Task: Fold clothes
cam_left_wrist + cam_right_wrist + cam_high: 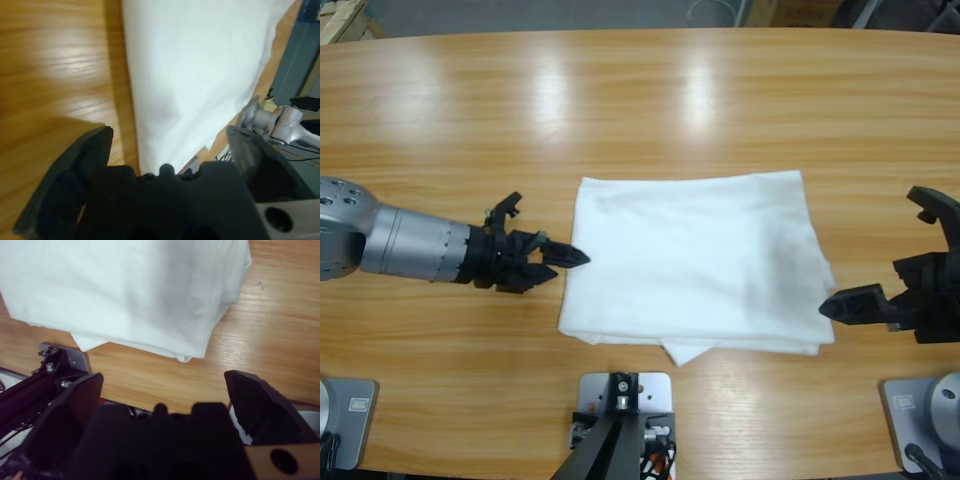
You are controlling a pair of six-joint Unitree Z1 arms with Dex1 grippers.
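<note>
High view: smooth white T-shirt (695, 260) folded rectangular.

Folded white T-shirt (125, 290) on wooden table (270, 335), right gripper (162, 385) fingers apart

Both pincers (575, 257) (832, 306) agape, empty.
</note>
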